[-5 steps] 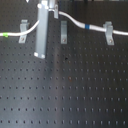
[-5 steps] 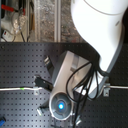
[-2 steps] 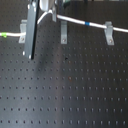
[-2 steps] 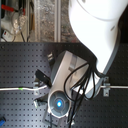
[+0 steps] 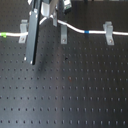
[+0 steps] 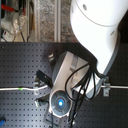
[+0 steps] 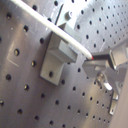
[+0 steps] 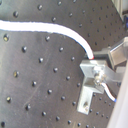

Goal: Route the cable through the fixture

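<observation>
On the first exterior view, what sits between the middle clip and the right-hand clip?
In the first exterior view, only the cable with its blue band spans from the middle fixture to the right fixture.

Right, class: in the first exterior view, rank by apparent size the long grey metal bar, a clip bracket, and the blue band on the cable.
1. Long grey metal bar, clearly largest.
2. Clip bracket; the three brackets look about alike.
3. Blue band on the white cable, smallest.

glossy white arm shell (image 6: 97, 30), black cables (image 6: 80, 82), glowing blue light (image 6: 60, 102)
</observation>
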Robot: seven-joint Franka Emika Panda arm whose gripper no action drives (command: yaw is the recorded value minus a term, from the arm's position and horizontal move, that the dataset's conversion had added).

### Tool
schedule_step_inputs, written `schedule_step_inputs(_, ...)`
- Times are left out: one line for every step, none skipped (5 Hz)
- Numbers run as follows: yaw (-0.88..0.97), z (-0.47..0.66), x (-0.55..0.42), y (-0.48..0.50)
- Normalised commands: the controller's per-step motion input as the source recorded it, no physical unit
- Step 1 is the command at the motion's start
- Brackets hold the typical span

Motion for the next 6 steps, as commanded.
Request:
schedule_step_inputs(0.0, 0.01, 0.0, 0.0)
schedule_step_inputs(0.0, 0.72, -0.034, 0.017)
schedule_step_inputs(-0.02, 0.75, -0.082, 0.054)
schedule_step_inputs(0.0, 0.11, 0.003, 0.003)
schedule_step_inputs(0.0, 0.74, -0.046, 0.049)
schedule_step_inputs(0.0, 0.09, 0.004, 0.006)
